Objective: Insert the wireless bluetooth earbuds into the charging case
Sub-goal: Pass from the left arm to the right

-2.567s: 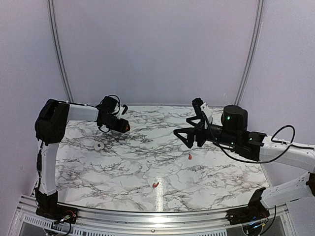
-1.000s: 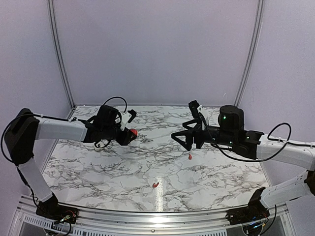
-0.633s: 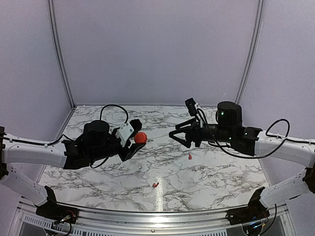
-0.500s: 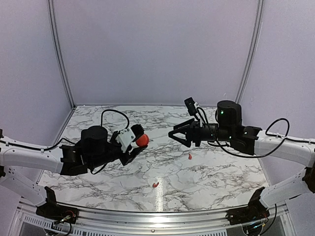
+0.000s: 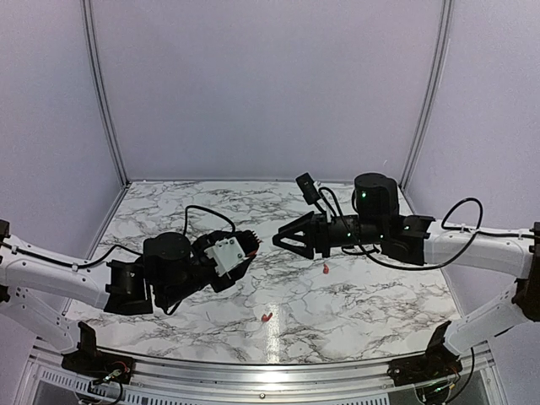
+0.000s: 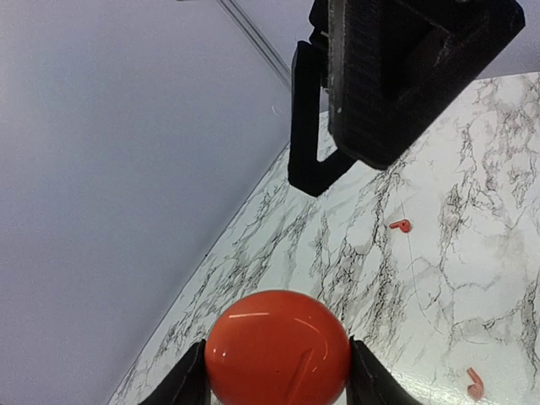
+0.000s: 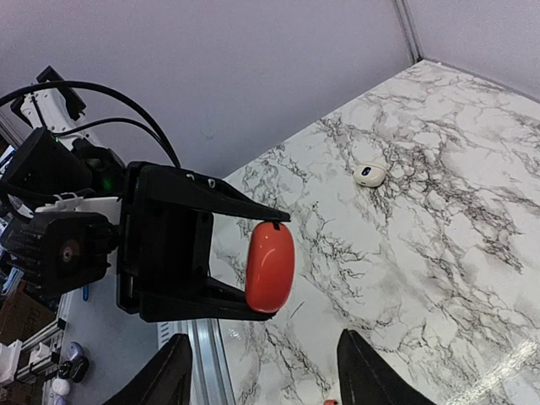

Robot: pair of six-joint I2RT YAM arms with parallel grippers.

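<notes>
My left gripper (image 5: 247, 245) is shut on the charging case (image 6: 277, 346), a glossy red round puck held in the air between both pads. The right wrist view shows the case (image 7: 270, 266) edge-on, upright between the left fingers (image 7: 211, 198). My right gripper (image 5: 283, 240) hovers just right of it, jaws apart with nothing between them, and it fills the top of the left wrist view (image 6: 396, 76). Two tiny red earbuds lie on the marble, one under the right arm (image 5: 326, 270) (image 6: 400, 225) and one nearer the front (image 5: 267, 317) (image 6: 474, 384).
A small white object with a dark spot (image 7: 369, 174) lies on the marble table (image 5: 371, 295) behind the left gripper. Pale walls close the back and sides. A metal rail (image 5: 253, 371) runs along the near edge.
The left arm has swung in from the far left and carried the case up to the table's middle. The right gripper has moved left toward it, and its jaws have narrowed.
</notes>
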